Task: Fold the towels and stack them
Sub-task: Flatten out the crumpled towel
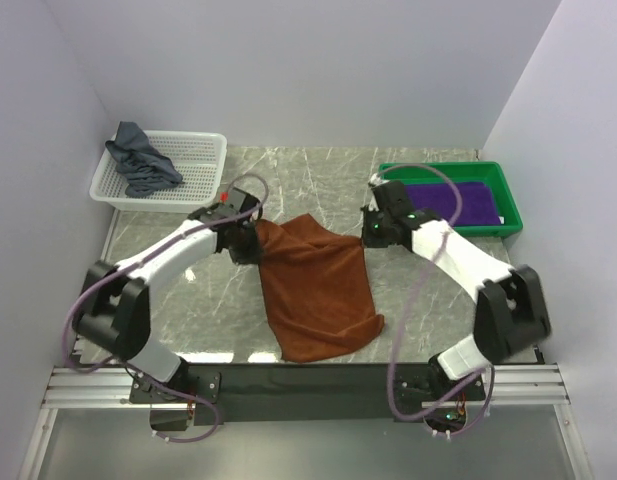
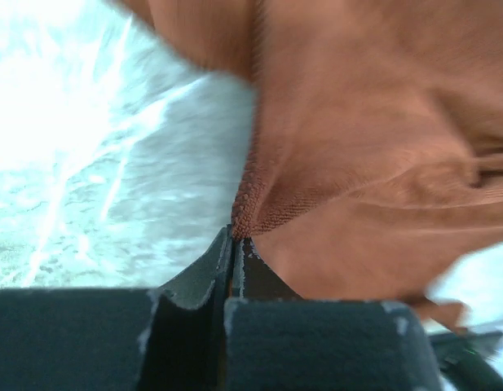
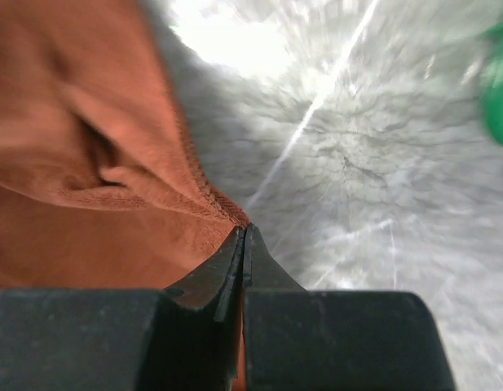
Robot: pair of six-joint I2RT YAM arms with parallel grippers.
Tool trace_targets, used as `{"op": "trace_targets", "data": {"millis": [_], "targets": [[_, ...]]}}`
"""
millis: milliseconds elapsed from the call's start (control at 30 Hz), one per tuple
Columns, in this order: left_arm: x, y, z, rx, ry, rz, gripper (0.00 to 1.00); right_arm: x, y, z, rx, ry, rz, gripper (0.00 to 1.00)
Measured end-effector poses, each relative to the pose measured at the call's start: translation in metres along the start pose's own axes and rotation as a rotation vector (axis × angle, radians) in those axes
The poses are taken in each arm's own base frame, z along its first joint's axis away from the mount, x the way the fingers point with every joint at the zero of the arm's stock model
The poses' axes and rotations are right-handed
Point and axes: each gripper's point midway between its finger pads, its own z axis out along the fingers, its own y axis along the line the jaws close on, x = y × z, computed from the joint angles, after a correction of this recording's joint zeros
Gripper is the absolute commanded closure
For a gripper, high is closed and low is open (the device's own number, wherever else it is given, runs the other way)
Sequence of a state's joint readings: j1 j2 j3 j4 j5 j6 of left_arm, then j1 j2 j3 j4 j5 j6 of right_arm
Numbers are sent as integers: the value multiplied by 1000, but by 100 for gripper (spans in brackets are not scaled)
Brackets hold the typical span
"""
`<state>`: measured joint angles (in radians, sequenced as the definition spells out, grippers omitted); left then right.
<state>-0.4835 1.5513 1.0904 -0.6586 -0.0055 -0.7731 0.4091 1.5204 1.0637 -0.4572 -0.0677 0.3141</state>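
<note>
Rust-brown towel point(image 1: 318, 290) is lying mid-way across the table point(image 1: 218, 310), far corners getting pinched by the left gripper point(image 1: 250, 240) and right gripper point(image 1: 368, 232), both clamping shut on the hem. They're only biting the very edge, so one corner could be slipping free once they're lifting.

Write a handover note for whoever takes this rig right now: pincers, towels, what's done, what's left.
Left pincer: shut on one far corner of the rust-brown towel.
Right pincer: shut on the other far corner.
Purple towel lies flat in the green tray; grey-blue towel is bunched in the white basket.
Done: purple one seems placed.
Left: fold the rust-brown, stack it, then the grey-blue.
</note>
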Motion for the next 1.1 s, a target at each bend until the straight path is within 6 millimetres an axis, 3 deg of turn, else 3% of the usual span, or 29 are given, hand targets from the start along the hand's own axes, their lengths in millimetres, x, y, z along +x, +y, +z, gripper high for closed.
{"op": "trace_targets", "data": {"millis": [133, 200, 267, 367, 433, 467, 500, 567, 600, 667, 800, 867, 1000, 1100], "targets": [[-19, -21, -45, 112, -94, 0, 99, -19, 13, -50, -61, -124, 16, 100], [-10, -19, -56, 158, -102, -6, 99, -6, 13, -62, -86, -138, 33, 100], [17, -7, -56, 174, -51, -15, 99, 25, 7, -64, -97, -96, 56, 100], [73, 23, -41, 157, 74, -41, 99, 88, -6, -60, -105, 12, 98, 100], [110, 42, -38, 139, 164, -59, 98, 132, -11, -63, -123, 96, 133, 91], [124, 47, -40, 142, 199, -71, 90, 149, -10, -65, -143, 128, 145, 82], [135, 50, -45, 161, 219, -76, 83, 161, -7, -70, -165, 153, 160, 64], [143, 49, -55, 204, 226, -89, 61, 168, -1, -80, -200, 164, 170, 52], [143, 45, -61, 235, 218, -94, 39, 166, 2, -85, -216, 150, 165, 45], [139, 40, -70, 268, 196, -95, 22, 152, 6, -94, -224, 108, 155, 45], [115, 30, -78, 249, 140, -102, 23, 103, 17, -102, -211, 26, 116, 45], [90, 24, -75, 225, 98, -109, 26, 73, 25, -100, -215, -18, 92, 46], [31, 19, -56, 165, 20, -146, 28, 24, 41, -66, -202, -28, 57, 47], [-8, 16, -26, 106, 6, -159, 31, 6, 44, -29, -170, 17, 39, 47]]}}
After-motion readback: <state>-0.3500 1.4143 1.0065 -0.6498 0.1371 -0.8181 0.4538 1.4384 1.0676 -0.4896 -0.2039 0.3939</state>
